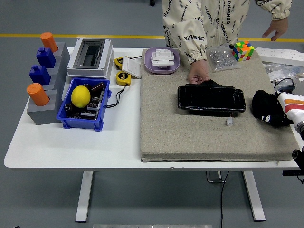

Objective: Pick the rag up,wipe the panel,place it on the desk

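Yellow lemon [80, 96] in blue bin [78, 121], purple bowl [162, 61], colour cube [243, 50]

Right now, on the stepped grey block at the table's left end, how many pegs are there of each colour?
Orange pegs: 2, the far one and the near one.
Blue pegs: 2, one behind the other.
Total: 4 pegs on the grey block.
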Robot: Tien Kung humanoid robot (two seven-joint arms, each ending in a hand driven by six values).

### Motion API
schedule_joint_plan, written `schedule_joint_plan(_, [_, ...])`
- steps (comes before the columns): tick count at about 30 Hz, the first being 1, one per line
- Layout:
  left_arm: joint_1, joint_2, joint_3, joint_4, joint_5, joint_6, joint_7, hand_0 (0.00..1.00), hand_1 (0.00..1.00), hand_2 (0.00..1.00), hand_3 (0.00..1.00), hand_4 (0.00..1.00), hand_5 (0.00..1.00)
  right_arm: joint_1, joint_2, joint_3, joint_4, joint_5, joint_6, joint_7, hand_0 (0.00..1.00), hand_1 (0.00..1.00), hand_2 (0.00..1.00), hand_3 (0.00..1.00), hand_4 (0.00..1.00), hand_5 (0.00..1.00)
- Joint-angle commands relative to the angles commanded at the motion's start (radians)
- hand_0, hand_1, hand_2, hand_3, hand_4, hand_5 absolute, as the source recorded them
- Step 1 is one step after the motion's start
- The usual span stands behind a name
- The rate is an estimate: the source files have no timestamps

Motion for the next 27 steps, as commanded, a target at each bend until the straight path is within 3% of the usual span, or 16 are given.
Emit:
schedule_joint_plan(6, [0.0, 0.002, 0.004, 0.001, -0.002, 0.0, 0.0, 0.605, 0.642, 0.658, 0.56, 0.628, 0.445, 0.007, 0.009, -0.006, -0.031, 0.012, -0.028, 0.008, 0.669, 0.659, 0.718, 0.733, 0.998, 0.424])
schedule_joint_plan(7, [0.001, 0.001, 0.005, 0.001, -0.002, 0.0, 0.0, 0.605, 0.642, 0.659, 0.56, 0.628, 0.446, 0.009, 0.012, -0.009, -0.038, 0.014, -0.038, 0.009, 0.588, 0.609, 0.671, 0.599, 0.998, 0.411])
schedule_joint_plan(12, [0.001, 0.001, 0.007, 0.0, -0.005, 0.0, 0.0, 0.605, 0.642, 0.659, 0.56, 0.628, 0.446, 0.01, 0.018, -0.016, -0.053, 0.022, -0.082, 0.014, 0.588, 0.609, 0.671, 0.599, 0.998, 0.411])
schedule_joint_plan(13, [0.0, 0.0, 0.007, 0.0, -0.004, 0.0, 0.0, 0.605, 0.643, 0.658, 0.56, 0.628, 0.446, 0.01, 0.019, -0.018, -0.055, 0.023, -0.089, 0.014, 0.45, 0.531, 0.562, 0.499, 0.98, 0.34])
schedule_joint_plan(18, [-0.001, 0.0, 0.007, 0.0, -0.005, -0.001, 0.0, 0.605, 0.643, 0.658, 0.56, 0.628, 0.446, 0.013, 0.024, -0.021, -0.062, 0.023, -0.112, 0.012, 0.45, 0.531, 0.562, 0.499, 0.98, 0.34])
schedule_joint_plan(19, [-0.001, 0.0, 0.007, 0.0, -0.004, -0.001, 0.0, 0.605, 0.642, 0.658, 0.56, 0.628, 0.445, 0.013, 0.024, -0.021, -0.062, 0.022, -0.117, 0.011, 0.322, 0.446, 0.486, 0.471, 0.904, 0.258])
schedule_joint_plan(24, [-0.004, 0.0, 0.004, -0.001, -0.003, 0.0, 0.0, 0.605, 0.642, 0.658, 0.56, 0.628, 0.445, 0.015, 0.024, -0.022, -0.065, 0.018, -0.124, 0.006, 0.322, 0.446, 0.486, 0.471, 0.904, 0.258])
schedule_joint_plan(25, [-0.004, 0.001, 0.003, -0.001, -0.002, 0.0, 0.0, 0.604, 0.642, 0.658, 0.561, 0.628, 0.445, 0.015, 0.025, -0.022, -0.067, 0.018, -0.124, 0.005, 0.275, 0.409, 0.454, 0.458, 0.963, 0.096])
schedule_joint_plan(27, [-0.004, 0.001, 0.001, -0.001, -0.002, 0.0, 0.0, 0.604, 0.642, 0.658, 0.561, 0.628, 0.445, 0.015, 0.025, -0.023, -0.069, 0.015, -0.125, 0.002, 0.275, 0.409, 0.454, 0.458, 0.963, 0.096])
